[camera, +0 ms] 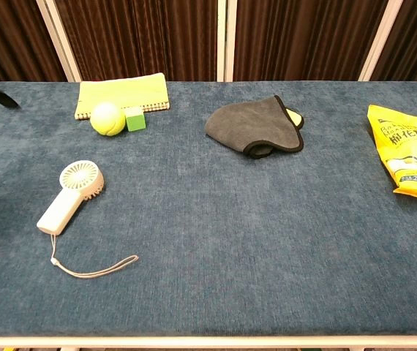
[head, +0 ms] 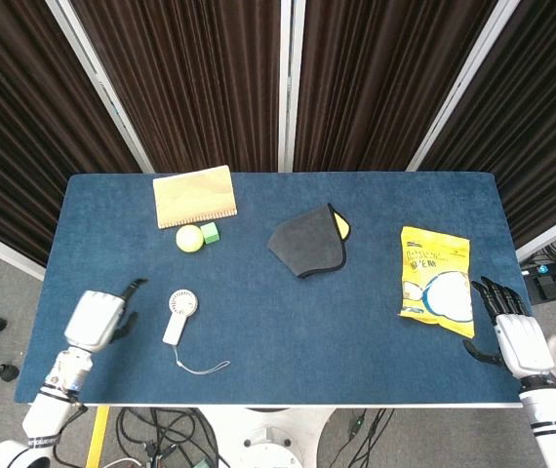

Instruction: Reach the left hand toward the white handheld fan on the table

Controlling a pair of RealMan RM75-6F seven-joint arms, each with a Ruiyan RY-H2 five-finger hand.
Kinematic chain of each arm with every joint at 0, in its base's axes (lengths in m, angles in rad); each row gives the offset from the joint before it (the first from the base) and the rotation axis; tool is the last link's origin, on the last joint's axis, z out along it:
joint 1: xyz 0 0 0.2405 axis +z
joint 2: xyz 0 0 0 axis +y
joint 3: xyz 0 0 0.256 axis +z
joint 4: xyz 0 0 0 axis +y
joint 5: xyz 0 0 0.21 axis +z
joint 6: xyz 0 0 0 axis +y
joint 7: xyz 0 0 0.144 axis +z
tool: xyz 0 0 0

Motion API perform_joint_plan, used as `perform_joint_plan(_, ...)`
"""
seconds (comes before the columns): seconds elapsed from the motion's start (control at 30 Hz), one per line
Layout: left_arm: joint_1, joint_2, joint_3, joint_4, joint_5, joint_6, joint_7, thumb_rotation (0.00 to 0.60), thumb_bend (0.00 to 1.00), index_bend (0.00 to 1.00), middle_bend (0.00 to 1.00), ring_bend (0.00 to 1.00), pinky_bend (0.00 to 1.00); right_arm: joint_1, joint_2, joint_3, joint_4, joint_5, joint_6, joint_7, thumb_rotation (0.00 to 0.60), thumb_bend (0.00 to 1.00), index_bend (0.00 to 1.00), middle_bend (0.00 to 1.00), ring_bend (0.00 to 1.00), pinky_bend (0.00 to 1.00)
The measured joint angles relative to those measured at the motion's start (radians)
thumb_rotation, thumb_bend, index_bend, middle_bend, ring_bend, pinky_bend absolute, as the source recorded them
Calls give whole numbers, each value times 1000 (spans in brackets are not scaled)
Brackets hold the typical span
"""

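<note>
Now the left robot hand (head: 97,319) sits at the near-left part of the blue surface (head: 288,322), fingers spread and dark fingertips (head: 134,285) pointing away from the robot, nothing in its grasp. Just to its right, clear of the fingers, lies the white handheld fan (head: 178,314), flat on the cloth with its round head toward the far side and its handle toward the near edge. A thin wrist cord (head: 203,368) trails off from the handle's end and loops to the right. From the chest camera the fan (camera: 72,195) lies alone on the blue cloth, and only dark fingertips show at the far left edge of that view. Over on the right, the right robot hand (head: 510,327) rests at the near-right corner, fingers apart, empty, just beside the yellow snack bag (head: 436,280). Further back there's a grey cloth (head: 305,242) mid-surface, and a yellow notebook (head: 194,196) with a yellow-green ball (head: 189,238) and a small green cube (head: 210,232) just in front of it.
</note>
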Motion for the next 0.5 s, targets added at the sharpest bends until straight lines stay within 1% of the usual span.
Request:
perform_joint_plan(0.07, 14, 0, -16, 15, -8, 26, -21, 600, 357, 188, 618, 557, 695, 1, -3, 1, -1, 3, -1, -4, 600, 155, 0, 0, 0, 0)
perform_joint_plan(0.1, 20, 1, -21, 23, -11, 35, -28, 600, 339, 183, 563, 481, 661, 1, -5, 2, -1, 4, -1, -8, 600, 155, 0, 0, 0, 0)
perform_joint_plan(0.2, 36, 13, -33, 39, -26, 53, -52, 600, 290, 172, 393, 307, 546, 2, -13, 5, -4, 9, 0, -25, 600, 155, 0, 0, 0, 0)
perform_joint_plan(0.3, 44, 25, -38, 45, -33, 53, -76, 600, 231, 169, 301, 233, 471, 4, -23, 8, -8, 13, 1, -45, 600, 155, 0, 0, 0, 0)
perform_joint_plan(0.4, 53, 34, -38, 55, -41, 51, -96, 600, 152, 160, 229, 159, 365, 5, -26, 6, -16, 12, 3, -64, 600, 155, 0, 0, 0, 0)
perform_joint_plan(0.5, 60, 41, -41, 66, -60, 45, -104, 600, 103, 151, 184, 105, 280, 2, -24, 7, -20, 11, 12, -68, 600, 155, 0, 0, 0, 0)
